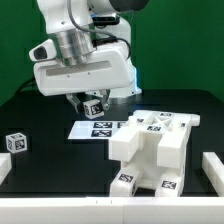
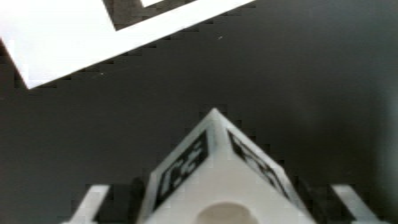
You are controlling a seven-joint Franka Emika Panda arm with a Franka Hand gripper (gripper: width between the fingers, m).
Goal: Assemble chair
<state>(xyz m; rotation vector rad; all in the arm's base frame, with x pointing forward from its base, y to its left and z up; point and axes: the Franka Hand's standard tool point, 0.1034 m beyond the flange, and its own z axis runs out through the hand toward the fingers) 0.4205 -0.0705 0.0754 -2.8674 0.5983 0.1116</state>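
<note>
Chair piece, white and tagged, sits clamped in the jaws of the gripper over the black table beside the marker board, while the half-built chair body stands to the exterior view's right and nearer.

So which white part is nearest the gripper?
The small part, right in the gripper. The cube at the exterior view's left and the big built chunk sit farther off.

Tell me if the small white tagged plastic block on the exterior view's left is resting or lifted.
Resting: the small white tagged plastic block sits on the black table, apart from the pincer.
</note>
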